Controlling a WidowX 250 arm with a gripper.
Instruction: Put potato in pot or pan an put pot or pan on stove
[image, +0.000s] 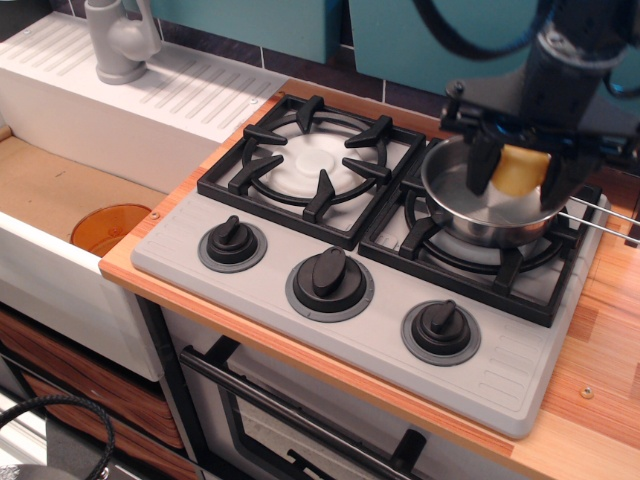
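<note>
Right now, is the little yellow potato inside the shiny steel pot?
Not yet: the yellow potato sits pinched in the gripper, above the steel pot.

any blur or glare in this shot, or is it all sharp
In observation.image the stove and its knobs are sharp; the gripper holding the potato over the pan looks slightly soft, and the pan's steel shows bright reflections; lighting is even, shadows soft.
</note>
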